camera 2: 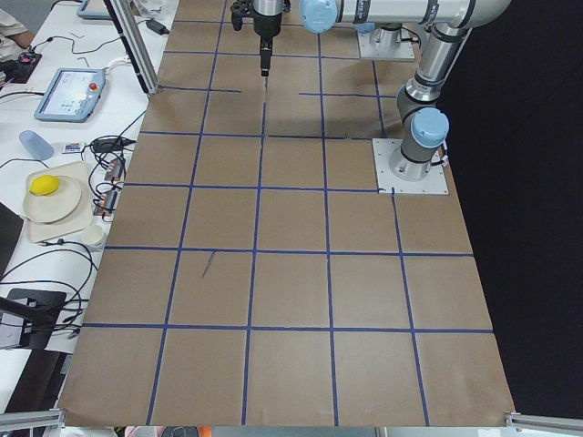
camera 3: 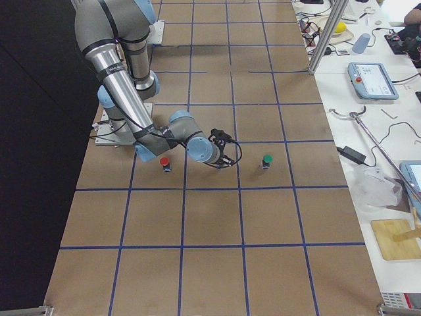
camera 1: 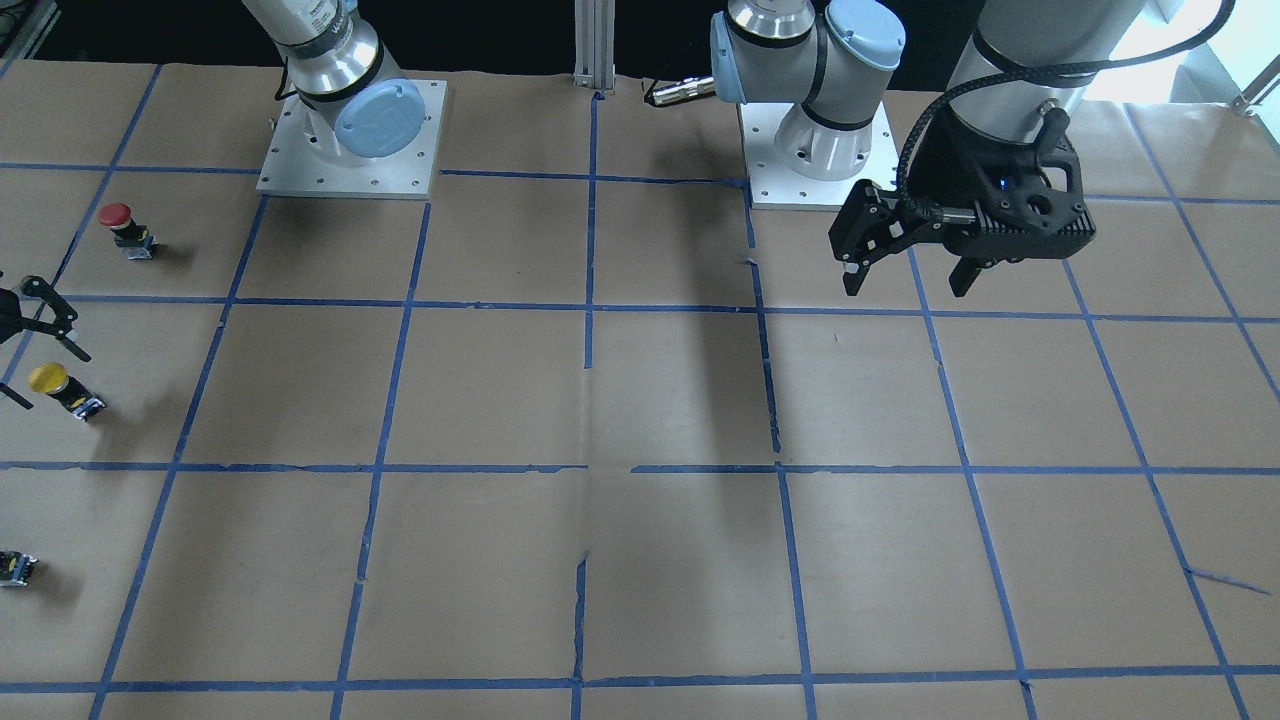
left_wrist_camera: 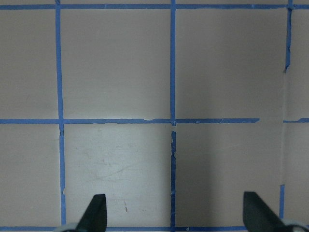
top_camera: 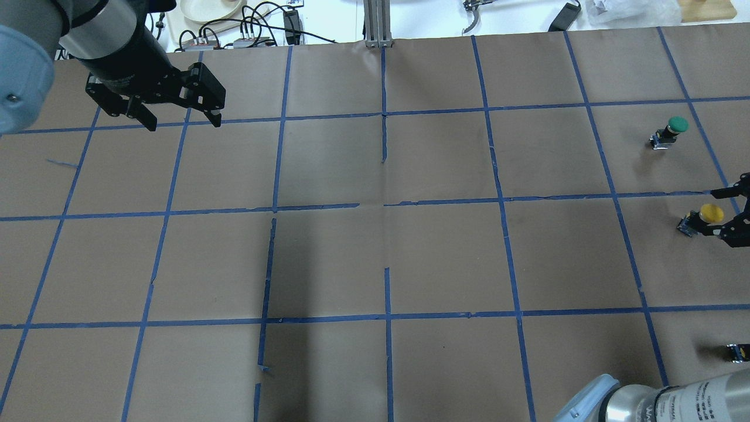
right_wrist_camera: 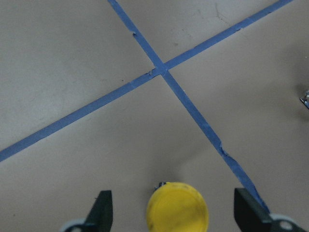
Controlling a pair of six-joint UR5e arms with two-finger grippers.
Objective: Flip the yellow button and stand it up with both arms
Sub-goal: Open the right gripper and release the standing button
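The yellow button (camera 1: 58, 386) stands cap up on the brown paper near the table's right end; it also shows in the overhead view (top_camera: 702, 217) and fills the bottom of the right wrist view (right_wrist_camera: 177, 209). My right gripper (top_camera: 712, 212) is open, low over the table, with one finger on each side of the button and not touching it; it also shows in the right wrist view (right_wrist_camera: 175, 203). In the exterior right view the right gripper (camera 3: 223, 151) hides the button. My left gripper (camera 1: 905, 285) is open and empty, held high over the table's left end (top_camera: 181, 122), far from the button.
A red-capped button (camera 1: 118, 225) stands on the robot's side of the yellow one, and a green-capped button (top_camera: 671, 130) on the far side. The two arm bases (camera 1: 350, 150) sit at the robot's edge.
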